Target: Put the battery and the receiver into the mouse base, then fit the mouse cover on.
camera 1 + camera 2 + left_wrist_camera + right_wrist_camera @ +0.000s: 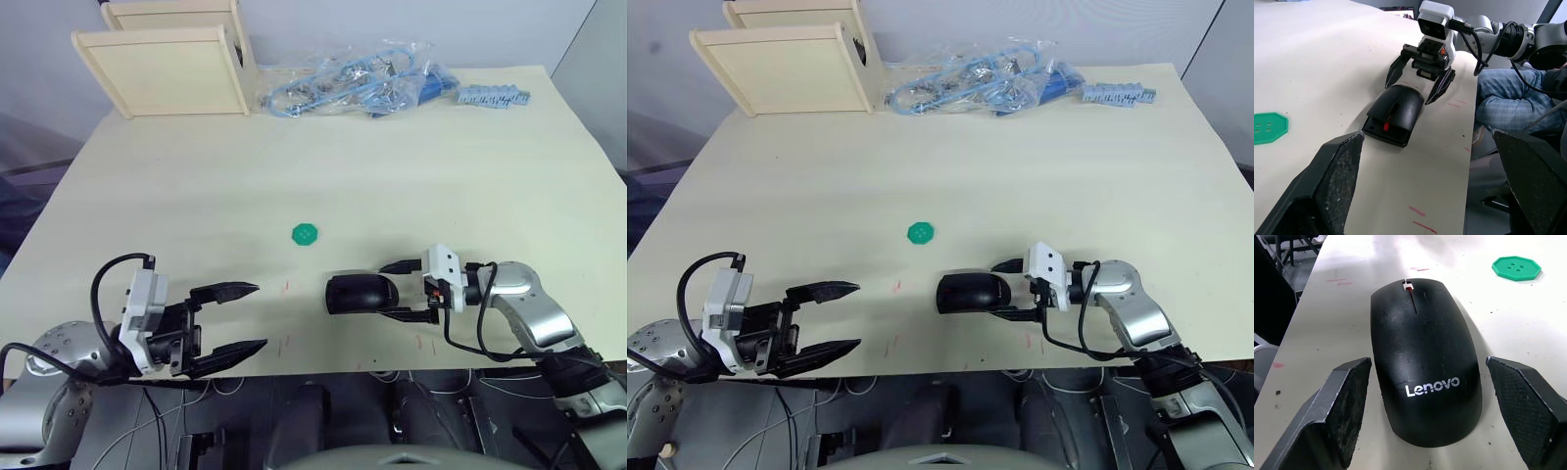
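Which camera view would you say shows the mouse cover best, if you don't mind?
The right wrist view: the mouse cover lies between the open right gripper fingers, its lettering readable. The left wrist view shows its front end with a red scroll wheel. The eye views show a small dark shape on the table.

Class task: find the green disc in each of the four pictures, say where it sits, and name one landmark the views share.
Left eye: green disc mid-table.
Right eye: disc mid-table, beyond the mouse.
Left wrist: at the picture's edge.
Right wrist: beyond the mouse.
Shared landmark: the mouse.
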`<action>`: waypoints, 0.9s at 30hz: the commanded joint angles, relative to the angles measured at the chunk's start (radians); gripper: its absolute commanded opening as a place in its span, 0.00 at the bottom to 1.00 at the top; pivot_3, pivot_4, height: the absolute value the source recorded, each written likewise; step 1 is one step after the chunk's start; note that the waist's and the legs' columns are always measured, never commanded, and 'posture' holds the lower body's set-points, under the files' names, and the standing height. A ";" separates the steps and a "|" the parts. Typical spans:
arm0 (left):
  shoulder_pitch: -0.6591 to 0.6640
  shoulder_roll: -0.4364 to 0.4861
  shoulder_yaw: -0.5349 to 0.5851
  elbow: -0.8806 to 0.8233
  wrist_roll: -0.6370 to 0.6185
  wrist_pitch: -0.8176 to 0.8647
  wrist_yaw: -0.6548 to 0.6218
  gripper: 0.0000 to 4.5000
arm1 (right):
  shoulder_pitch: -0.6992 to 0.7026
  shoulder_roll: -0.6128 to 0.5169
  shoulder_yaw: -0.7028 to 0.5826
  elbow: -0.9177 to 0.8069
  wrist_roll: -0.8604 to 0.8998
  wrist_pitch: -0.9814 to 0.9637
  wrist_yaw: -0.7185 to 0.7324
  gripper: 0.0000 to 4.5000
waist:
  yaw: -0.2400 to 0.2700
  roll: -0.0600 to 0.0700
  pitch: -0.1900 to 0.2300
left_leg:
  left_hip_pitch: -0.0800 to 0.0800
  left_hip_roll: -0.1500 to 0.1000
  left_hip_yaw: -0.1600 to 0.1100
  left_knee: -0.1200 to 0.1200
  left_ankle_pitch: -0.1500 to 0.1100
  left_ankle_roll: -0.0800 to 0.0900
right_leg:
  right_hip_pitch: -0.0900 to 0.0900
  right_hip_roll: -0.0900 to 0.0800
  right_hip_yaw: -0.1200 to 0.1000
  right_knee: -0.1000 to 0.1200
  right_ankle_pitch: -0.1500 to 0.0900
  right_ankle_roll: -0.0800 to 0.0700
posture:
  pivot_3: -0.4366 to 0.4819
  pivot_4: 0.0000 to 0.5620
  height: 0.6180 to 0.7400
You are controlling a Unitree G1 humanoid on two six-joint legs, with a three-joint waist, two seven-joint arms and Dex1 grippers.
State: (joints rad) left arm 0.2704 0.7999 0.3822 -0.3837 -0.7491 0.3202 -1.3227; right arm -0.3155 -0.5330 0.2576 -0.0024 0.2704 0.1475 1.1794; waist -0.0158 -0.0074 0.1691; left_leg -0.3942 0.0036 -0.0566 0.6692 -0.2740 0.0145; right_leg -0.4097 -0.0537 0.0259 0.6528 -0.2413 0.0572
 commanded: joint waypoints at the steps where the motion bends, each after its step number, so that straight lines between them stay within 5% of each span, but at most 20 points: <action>1: 0.001 0.005 0.020 -0.030 -0.014 -0.009 0.002 1.00 | -0.015 0.003 -0.002 -0.020 0.000 -0.018 0.008 0.88 | 0.000 0.000 0.000 | 0.000 0.000 0.000 0.000 0.000 0.000 | 0.000 0.000 0.000 0.000 0.000 0.000 | 0.48 0.27 1.00; 11: 0.001 0.004 0.019 -0.029 -0.012 -0.010 0.003 1.00 | -0.016 0.005 0.001 -0.024 -0.005 -0.015 0.014 0.88 | 0.000 0.000 0.000 | 0.000 0.000 0.000 0.000 0.000 0.000 | 0.000 0.000 0.000 0.000 0.000 0.000 | 0.48 0.27 1.00; 14: 0.003 0.003 0.020 -0.030 -0.012 -0.011 0.003 1.00 | -0.014 0.006 0.001 -0.026 -0.007 -0.018 0.015 0.72 | 0.000 0.000 0.000 | 0.000 0.000 0.000 0.000 0.000 0.000 | 0.000 0.000 0.000 0.000 0.000 0.000 | 0.48 0.27 1.00; 27: 0.003 0.002 0.017 -0.029 -0.011 -0.012 0.004 1.00 | -0.025 -0.004 -0.010 -0.087 0.004 0.015 0.011 0.72 | 0.000 0.000 0.000 | 0.000 0.000 0.000 0.000 0.000 0.000 | 0.000 0.000 0.000 0.000 0.000 0.000 | 0.48 0.27 1.00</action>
State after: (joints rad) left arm 0.2744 0.7996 0.3821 -0.3838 -0.7490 0.3196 -1.3221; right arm -0.3163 -0.5313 0.2599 -0.0238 0.2534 0.1534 1.1894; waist -0.0159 -0.0073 0.1692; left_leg -0.3939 0.0036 -0.0565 0.6692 -0.2739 0.0145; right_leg -0.4098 -0.0537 0.0261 0.6532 -0.2414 0.0572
